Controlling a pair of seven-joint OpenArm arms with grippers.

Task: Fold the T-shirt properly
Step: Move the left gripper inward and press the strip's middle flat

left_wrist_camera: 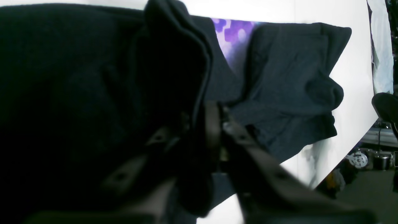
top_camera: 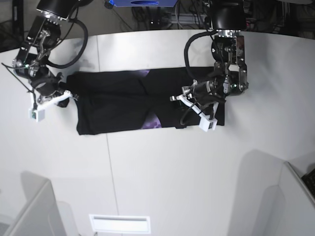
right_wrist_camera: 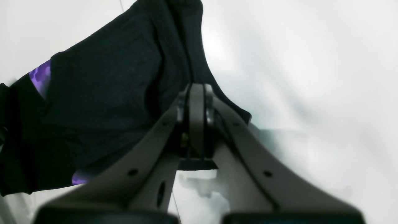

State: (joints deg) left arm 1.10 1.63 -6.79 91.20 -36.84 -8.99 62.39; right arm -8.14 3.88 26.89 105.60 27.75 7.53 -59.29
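The black T-shirt (top_camera: 123,105) lies spread sideways across the white table (top_camera: 172,172), with folded flaps and bits of purple print (top_camera: 153,121) showing. My left gripper (top_camera: 183,100) is opening slightly at a raised fold of black cloth near the shirt's right part; in the left wrist view the gripper (left_wrist_camera: 203,123) is at that fold, and the rest of the shirt (left_wrist_camera: 286,77) and purple print (left_wrist_camera: 233,37) lie beyond. My right gripper (top_camera: 69,96) is shut and empty, raised near the shirt's left edge; in the right wrist view the gripper (right_wrist_camera: 196,93) is clear of the cloth (right_wrist_camera: 108,93).
The table's edge (left_wrist_camera: 357,140) runs close past the shirt in the left wrist view, with clutter on the floor beyond. White panels stand at the base view's lower left (top_camera: 29,211) and lower right (top_camera: 295,196). Cables and gear sit behind the table's far edge.
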